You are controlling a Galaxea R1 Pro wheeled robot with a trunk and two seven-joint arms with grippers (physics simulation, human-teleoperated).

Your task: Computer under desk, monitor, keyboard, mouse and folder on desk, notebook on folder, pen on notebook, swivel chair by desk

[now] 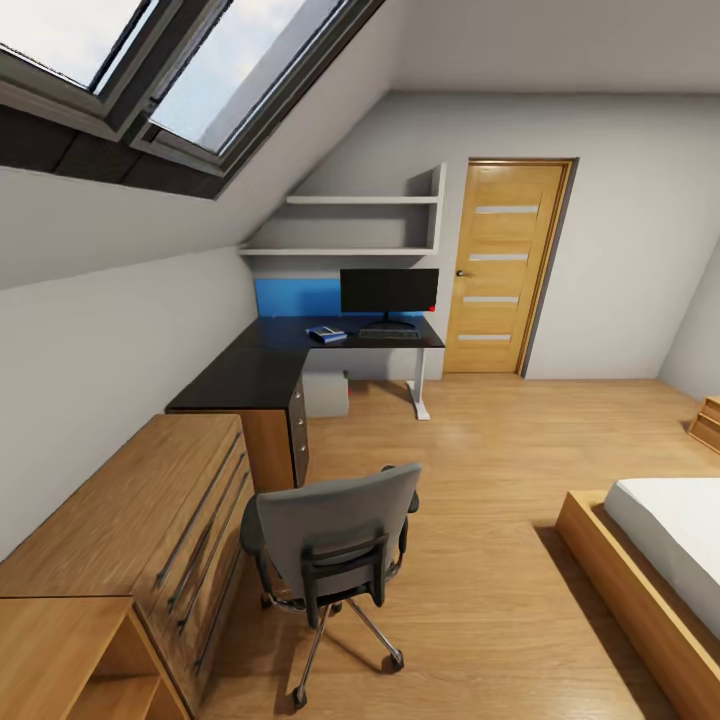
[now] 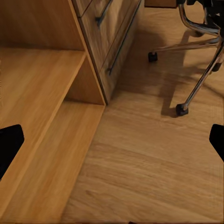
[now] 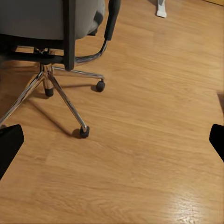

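Where the sloped ceiling is meeting the far wall, a wood floor (image 1: 480,430) is spreading across the bedroom. Bed (image 1: 660,570) is lying at 4 o'clock. Dresser (image 1: 150,530) is standing at 8 o'clock. Dark L-shaped desk (image 1: 250,375) is sitting at 11 o'clock, carrying monitor (image 1: 388,291), keyboard (image 1: 390,334) just before it, and a blue item (image 1: 327,334), too small to identify. Swivel chair (image 1: 335,545) is standing at 6 o'clock, well apart from the desk. Left gripper (image 2: 112,140) and right gripper (image 3: 112,140) are both spreading wide, holding nothing.
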